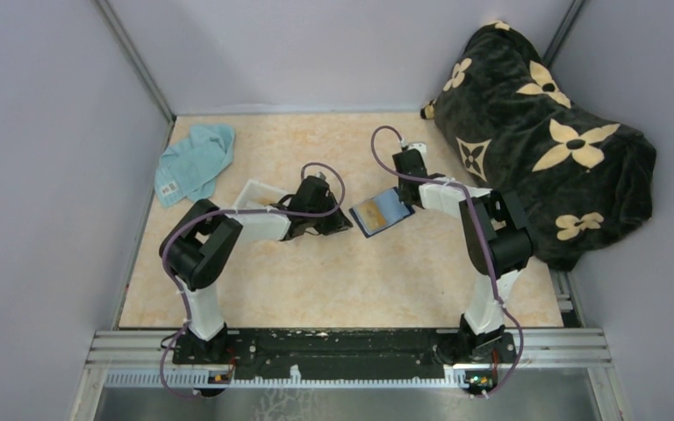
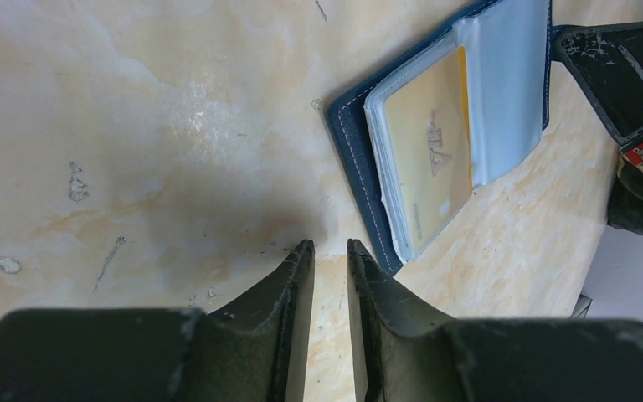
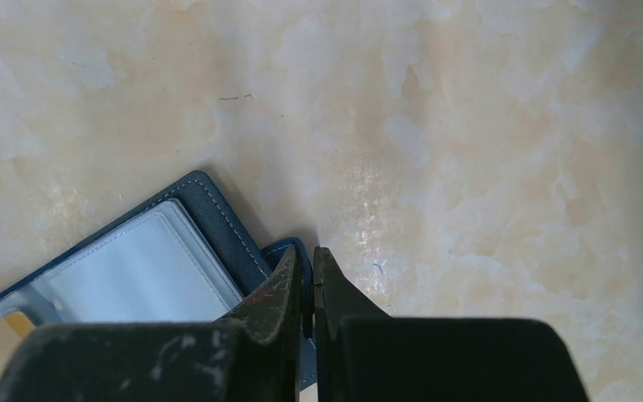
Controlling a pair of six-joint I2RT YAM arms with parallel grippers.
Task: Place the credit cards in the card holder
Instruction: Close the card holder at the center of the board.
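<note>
The card holder point(image 1: 381, 213) lies open at mid-table, navy blue with clear sleeves. In the left wrist view the card holder point(image 2: 353, 142) holds an orange-yellow credit card point(image 2: 431, 151) inside a clear sleeve. My right gripper point(image 3: 308, 255) is shut on a navy edge of the card holder point(image 3: 218, 222), and from above the right gripper point(image 1: 404, 197) sits at the holder's far right corner. My left gripper point(image 2: 328, 247) stands narrowly open just left of the holder, with only table showing between its fingers. From above the left gripper point(image 1: 344, 222) nearly touches the holder's left edge.
A white plastic tray point(image 1: 250, 195) sits behind the left arm. A teal cloth point(image 1: 195, 160) lies at the back left. A black blanket with cream flowers point(image 1: 544, 140) fills the back right corner, close to the right arm.
</note>
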